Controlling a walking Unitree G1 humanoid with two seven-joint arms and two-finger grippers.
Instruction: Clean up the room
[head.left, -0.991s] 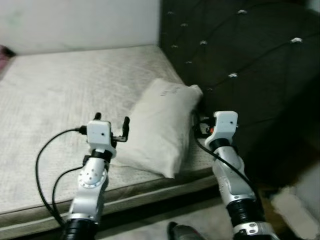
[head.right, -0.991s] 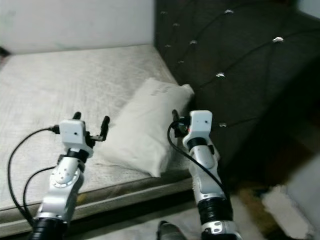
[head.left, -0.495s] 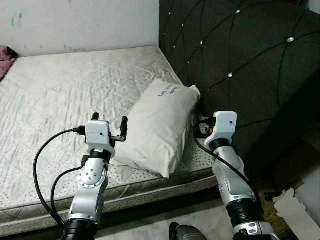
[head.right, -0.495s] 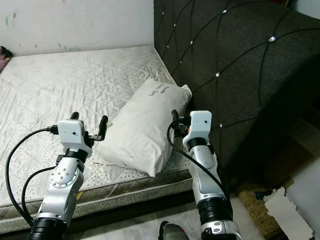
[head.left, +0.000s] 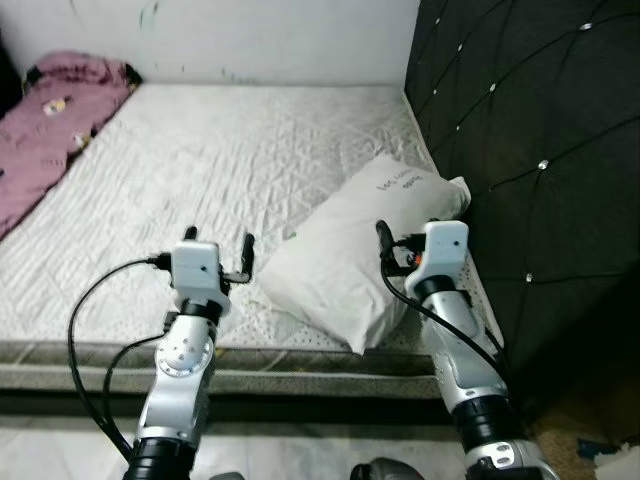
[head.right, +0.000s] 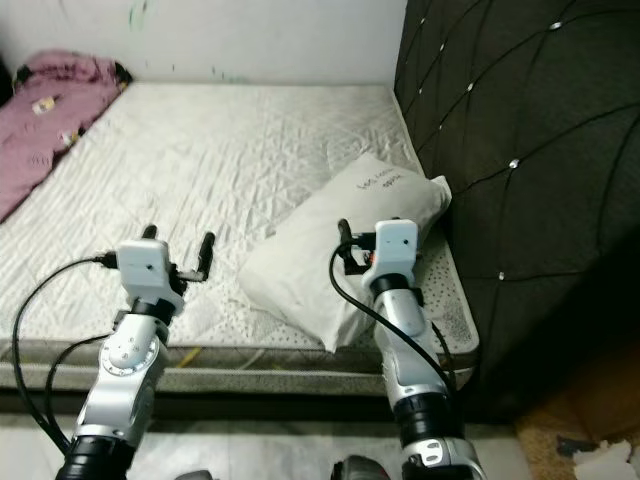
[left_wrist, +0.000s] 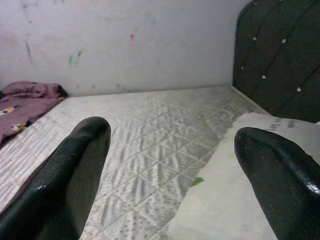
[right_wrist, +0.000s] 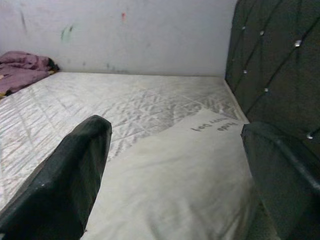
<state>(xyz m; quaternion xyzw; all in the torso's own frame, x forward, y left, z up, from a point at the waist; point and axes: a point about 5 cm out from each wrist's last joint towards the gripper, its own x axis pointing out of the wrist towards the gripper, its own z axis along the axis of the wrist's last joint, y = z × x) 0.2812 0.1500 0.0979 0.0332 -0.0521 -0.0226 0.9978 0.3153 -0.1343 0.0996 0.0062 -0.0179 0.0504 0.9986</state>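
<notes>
Indoor light even and moderate; head views are sharp with mild softness. The mattress (head.left: 200, 170) reads bright, its quilting clear. The headboard (head.left: 530, 150) is dark, studs catching small glints. Deep shadow under the mattress's near edge. In wrist views, the near fingers (left_wrist: 65, 185) are out of focus with faint sheen.

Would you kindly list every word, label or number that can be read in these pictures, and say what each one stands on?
Dark handwriting in two short lines on the white pillow, near its end by the headboard: too small and blurred to read in the eye views, and seen upside down and not legible in the right wrist view.
Nothing else bears any text: the coloured marks on the wall are smudges, not letters.
</notes>
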